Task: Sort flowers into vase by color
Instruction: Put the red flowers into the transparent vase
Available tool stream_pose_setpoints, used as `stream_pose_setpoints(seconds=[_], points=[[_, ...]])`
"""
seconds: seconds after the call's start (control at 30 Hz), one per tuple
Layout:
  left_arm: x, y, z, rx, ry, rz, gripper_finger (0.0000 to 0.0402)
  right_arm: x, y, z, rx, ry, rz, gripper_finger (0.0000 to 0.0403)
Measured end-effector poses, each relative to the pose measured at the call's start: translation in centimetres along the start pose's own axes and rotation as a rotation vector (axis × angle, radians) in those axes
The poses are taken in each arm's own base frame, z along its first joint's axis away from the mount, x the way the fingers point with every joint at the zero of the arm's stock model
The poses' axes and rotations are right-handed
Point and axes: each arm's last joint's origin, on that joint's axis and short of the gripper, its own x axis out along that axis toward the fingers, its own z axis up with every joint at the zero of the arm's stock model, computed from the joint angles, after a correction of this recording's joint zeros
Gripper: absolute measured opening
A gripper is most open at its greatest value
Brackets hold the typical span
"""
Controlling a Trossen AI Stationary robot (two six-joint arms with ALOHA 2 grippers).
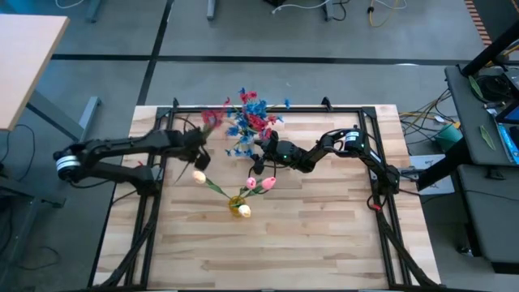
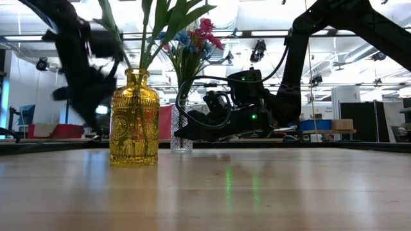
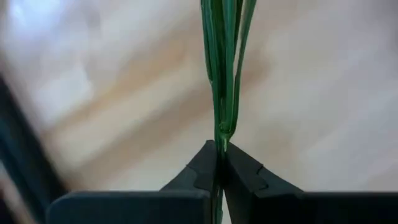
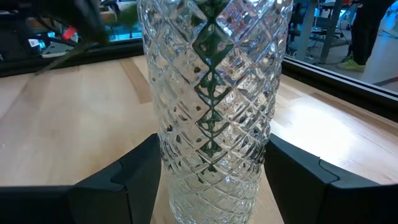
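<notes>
Item: left gripper (image 3: pixel 219 163), jaws clamped on a green flower stem (image 3: pixel 222 74), red blossoms (image 1: pixel 214 118) held up near the table's far-left side.
Item: right gripper (image 4: pixel 211 165), fingers spread around the clear glass vase (image 4: pixel 211 93), bracing it.
Item: yellow vase (image 2: pixel 134 119), tulips (image 1: pixel 258 183) inside.
Risk: you may see the thin stem slip or swing and knock a vase.
Surface: pale wood-plank table (image 1: pixel 324 243).
Room: grey floor, desks, cables.
</notes>
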Motion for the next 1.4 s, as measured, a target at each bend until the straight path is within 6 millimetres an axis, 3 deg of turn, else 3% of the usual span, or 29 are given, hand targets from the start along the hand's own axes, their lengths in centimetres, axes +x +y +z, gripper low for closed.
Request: stream_pose_setpoints(seconds=[0.2, 0.47, 0.7, 1.13, 1.4], points=[[-4.1, 0.0, 2.6, -0.006, -0.355, -0.094, 0.0000, 0.0, 0.0, 0.0, -0.008, 0.000, 0.001, 0.0239], [-8.1, 0.8, 3.3, 0.020, -0.617, -0.192, 0.0000, 0.0, 0.0, 0.0, -0.010, 0.000, 0.002, 0.0238], [-10.7, 0.6, 3.5, 0.122, -0.968, -0.545, 0.0000, 0.0, 0.0, 0.0, -0.011, 0.001, 0.003, 0.0239], [-5.5, 0.0, 1.6, 0.036, -1.412, -0.698, 0.0000, 0.0, 0.0, 0.0, -0.011, 0.001, 0.005, 0.0237], [-2.8, -1.0, 1.8, 0.053, -1.458, -0.727, 0.0000, 0.0, 0.0, 0.0, -0.011, 0.001, 0.005, 0.0238]])
